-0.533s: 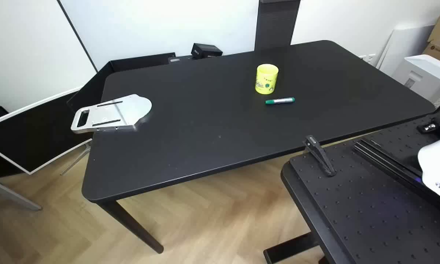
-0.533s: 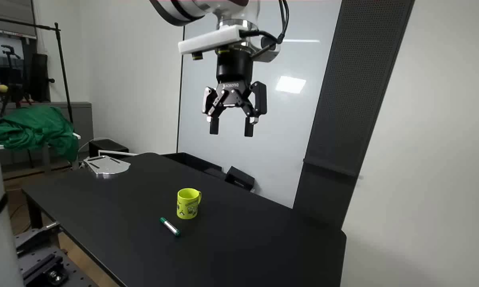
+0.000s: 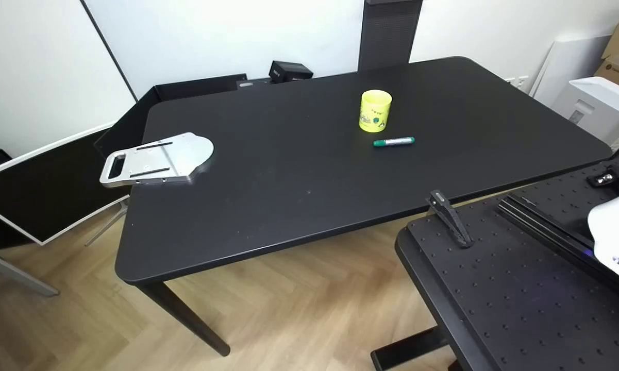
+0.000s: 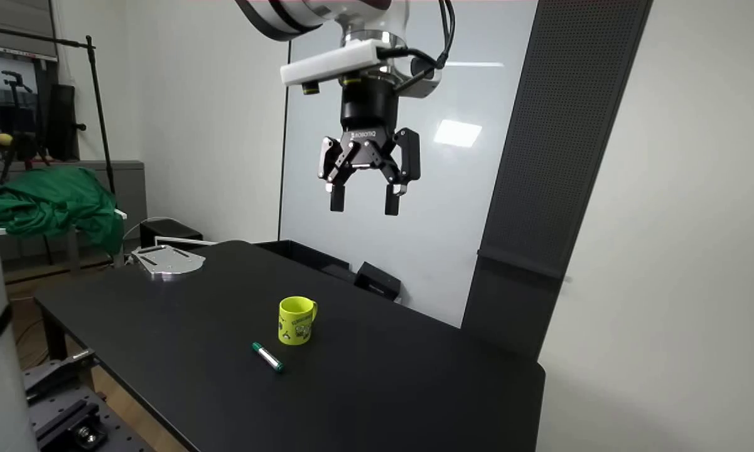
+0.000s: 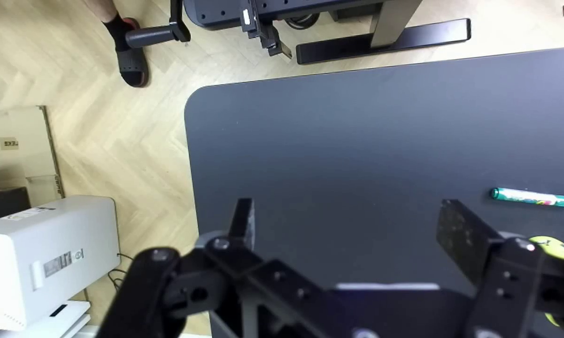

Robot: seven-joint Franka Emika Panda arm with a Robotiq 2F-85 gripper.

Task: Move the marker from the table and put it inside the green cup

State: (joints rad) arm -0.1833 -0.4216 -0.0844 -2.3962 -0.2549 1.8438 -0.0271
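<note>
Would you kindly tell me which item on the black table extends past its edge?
The silver plate: its cut-out end overhangs, whereas the marker and cup rest wholly on top.

Your counter is matte black with rounded corners. On it you can see the yellow-green cup standing upright and the green marker lying flat just beside it, not touching. Well apart from both, a silver plate lies across one edge, its slotted end jutting out past it.
</note>
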